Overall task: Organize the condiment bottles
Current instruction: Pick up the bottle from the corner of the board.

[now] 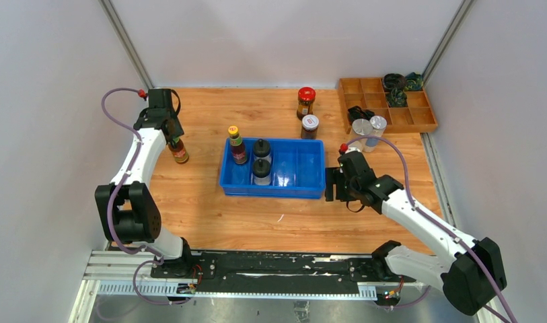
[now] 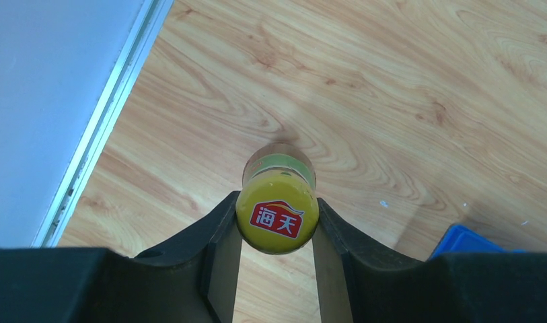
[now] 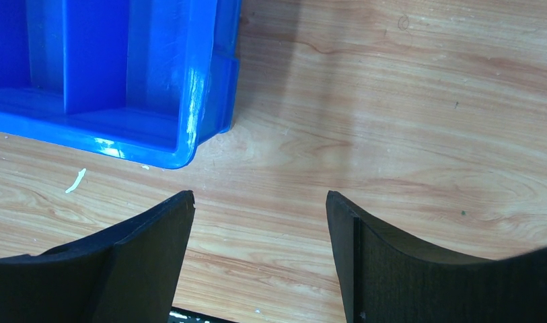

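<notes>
My left gripper [image 1: 174, 138] [image 2: 276, 199] is shut on the yellow cap of a slim sauce bottle [image 1: 179, 152] [image 2: 278, 217] at the far left of the table; both fingers press the cap. Whether the bottle rests on the wood I cannot tell. The blue bin [image 1: 304, 188] [image 3: 210, 81] holds the other yellow-capped bottle [image 1: 237, 145] and two black-lidded shakers [image 1: 261, 149] [image 1: 261, 170]. Behind it stand a red-lidded jar [image 1: 306, 102] and a white-lidded dark jar [image 1: 309, 126]. Two silver-lidded jars [image 1: 360, 133] [image 1: 377, 126] stand right of these. My right gripper [image 1: 333, 185] [image 3: 259, 195] is open and empty just right of the bin.
A wooden compartment tray [image 1: 418, 118] with black and green coiled items [image 1: 395, 89] sits at the back right. Grey walls close in the left, back and right sides. The bin's right half holds nothing.
</notes>
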{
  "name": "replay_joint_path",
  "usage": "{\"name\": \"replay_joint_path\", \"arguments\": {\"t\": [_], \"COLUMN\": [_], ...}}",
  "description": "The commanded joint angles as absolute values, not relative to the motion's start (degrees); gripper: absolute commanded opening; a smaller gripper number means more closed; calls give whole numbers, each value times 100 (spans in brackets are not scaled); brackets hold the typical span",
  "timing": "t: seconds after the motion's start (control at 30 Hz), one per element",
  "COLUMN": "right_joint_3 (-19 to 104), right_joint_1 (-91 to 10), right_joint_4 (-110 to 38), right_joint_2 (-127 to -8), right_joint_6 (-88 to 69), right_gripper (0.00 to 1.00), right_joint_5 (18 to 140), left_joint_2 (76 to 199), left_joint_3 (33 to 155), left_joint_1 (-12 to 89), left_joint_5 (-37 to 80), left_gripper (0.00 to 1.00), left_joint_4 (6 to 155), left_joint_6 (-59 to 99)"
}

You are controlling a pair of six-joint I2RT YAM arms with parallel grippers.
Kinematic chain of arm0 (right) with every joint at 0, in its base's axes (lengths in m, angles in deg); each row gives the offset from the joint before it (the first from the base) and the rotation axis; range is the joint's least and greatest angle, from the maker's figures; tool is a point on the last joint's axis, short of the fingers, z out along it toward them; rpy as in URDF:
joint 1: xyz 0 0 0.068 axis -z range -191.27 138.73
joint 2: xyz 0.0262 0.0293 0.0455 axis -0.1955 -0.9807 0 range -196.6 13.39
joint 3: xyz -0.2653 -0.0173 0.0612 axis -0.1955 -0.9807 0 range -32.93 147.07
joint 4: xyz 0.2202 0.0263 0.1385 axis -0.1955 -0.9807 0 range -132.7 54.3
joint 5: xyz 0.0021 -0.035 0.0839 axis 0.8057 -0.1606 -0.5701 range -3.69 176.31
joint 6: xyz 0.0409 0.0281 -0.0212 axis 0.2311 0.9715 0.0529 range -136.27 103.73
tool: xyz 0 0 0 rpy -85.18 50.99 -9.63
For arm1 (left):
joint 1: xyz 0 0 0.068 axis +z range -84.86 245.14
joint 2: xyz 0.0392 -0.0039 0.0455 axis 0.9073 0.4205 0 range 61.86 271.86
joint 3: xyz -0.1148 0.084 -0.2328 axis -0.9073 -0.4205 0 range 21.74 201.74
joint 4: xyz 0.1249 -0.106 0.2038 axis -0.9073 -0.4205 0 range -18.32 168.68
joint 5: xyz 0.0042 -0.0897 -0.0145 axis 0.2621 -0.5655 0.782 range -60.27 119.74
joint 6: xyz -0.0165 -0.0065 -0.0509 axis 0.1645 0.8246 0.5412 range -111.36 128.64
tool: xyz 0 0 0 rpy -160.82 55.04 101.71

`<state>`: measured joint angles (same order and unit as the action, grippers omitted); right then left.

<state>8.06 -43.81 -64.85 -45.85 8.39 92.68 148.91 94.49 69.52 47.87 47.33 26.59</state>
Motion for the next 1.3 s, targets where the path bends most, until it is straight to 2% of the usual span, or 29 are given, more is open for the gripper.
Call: {"name": "replay_joint_path", "arguments": {"t": [0.0, 0.37, 0.87, 1.27], "right_joint_3": [682, 695, 646, 527], "right_joint_1": [-4439, -4436, -4440, -4441], "right_joint_4": [-6455, -6370, -6373, -6390], "right_joint_2": [-4605, -4697, -4596, -4447], "right_joint_6": [924, 936, 941, 1017], "right_gripper": [77, 77, 76, 76], "right_joint_5": [9181, 9044, 8947, 8859], "left_joint_2": [14737, 14249, 13314, 12976], "left_joint_3": [9509, 9115, 8632, 9163], "left_joint_1": [6981, 6930, 5784, 5560], "left_joint_5": [4600, 4021, 4572, 4652], "left_gripper": [37, 36, 35, 34], "left_joint_4": [4615, 4549, 4180, 3529], "left_joint_6": [2696, 2920, 3142, 2917]}}
